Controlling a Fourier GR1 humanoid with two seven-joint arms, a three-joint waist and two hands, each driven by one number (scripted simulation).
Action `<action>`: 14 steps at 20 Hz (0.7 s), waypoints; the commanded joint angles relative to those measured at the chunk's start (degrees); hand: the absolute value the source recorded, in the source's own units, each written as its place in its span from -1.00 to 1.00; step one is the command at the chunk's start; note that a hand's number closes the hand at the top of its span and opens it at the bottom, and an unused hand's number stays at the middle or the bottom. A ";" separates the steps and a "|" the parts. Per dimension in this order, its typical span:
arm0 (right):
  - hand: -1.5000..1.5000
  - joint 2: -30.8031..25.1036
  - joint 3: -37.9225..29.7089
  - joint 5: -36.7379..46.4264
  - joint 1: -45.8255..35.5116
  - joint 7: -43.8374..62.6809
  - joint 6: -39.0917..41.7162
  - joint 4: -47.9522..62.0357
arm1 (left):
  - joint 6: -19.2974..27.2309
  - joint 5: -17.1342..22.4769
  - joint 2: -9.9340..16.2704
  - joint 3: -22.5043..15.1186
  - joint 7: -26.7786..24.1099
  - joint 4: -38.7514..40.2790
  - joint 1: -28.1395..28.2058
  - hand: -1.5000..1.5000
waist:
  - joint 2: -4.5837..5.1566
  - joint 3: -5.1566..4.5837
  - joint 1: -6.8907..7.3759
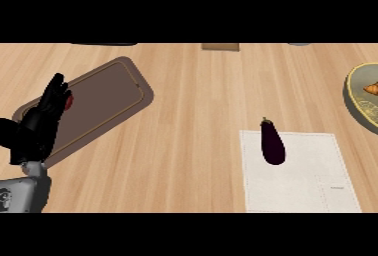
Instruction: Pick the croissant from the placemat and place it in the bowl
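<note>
Grey forearm metal fills the lower-left corner, and from it the left hand (40, 122) rises along the view's left edge, its black fingers straight and together, pointing up, resting with nothing in it. A small red patch shows just beside those fingers; what it belongs to cannot be told. The right hand shows nowhere in the view.

Near the lower right, a pale placemat (310, 185) lies flat on the wooden bench (192, 100). On its upper-left part lies a dark purple eggplant (272, 142), stem end pointing away from the robot and reaching just over the mat's far edge. No croissant lies on this mat.

Further back on the left, a brown board with rounded corners (111, 95) sits at a slant, its near end partly behind the left hand.

At the far right edge, a bowl (354, 107) is cut off by the frame, and inside it a golden-brown croissant (373, 89) is partly visible. Dark and tan shapes at the bench's far edge are too clipped to identify.

Judging from how things lie, the placing step looks done: the croissant is already in the bowl, well apart from the placemat. What the next move calls for seems slight, perhaps only a check that the pastry sits settled inside the rim, though the frame hides most of it.
</note>
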 commanded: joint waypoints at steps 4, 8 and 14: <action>-1.00 -4.19 -0.67 1.51 -2.21 1.82 4.68 13.79 | -0.95 0.92 0.56 0.36 1.04 -1.43 -0.51 0.00 | 0.57 0.21 1.51; -1.00 -5.59 -0.70 0.83 -2.21 -6.66 8.97 16.25 | 0.24 -0.70 -1.00 -0.75 -0.86 0.39 0.34 0.00 | 0.56 0.23 0.85; -1.00 -4.80 -15.17 -14.01 -3.67 -12.20 12.37 18.48 | 0.57 -0.01 -1.27 -0.49 1.55 -1.07 0.29 0.00 | 0.04 0.49 -0.18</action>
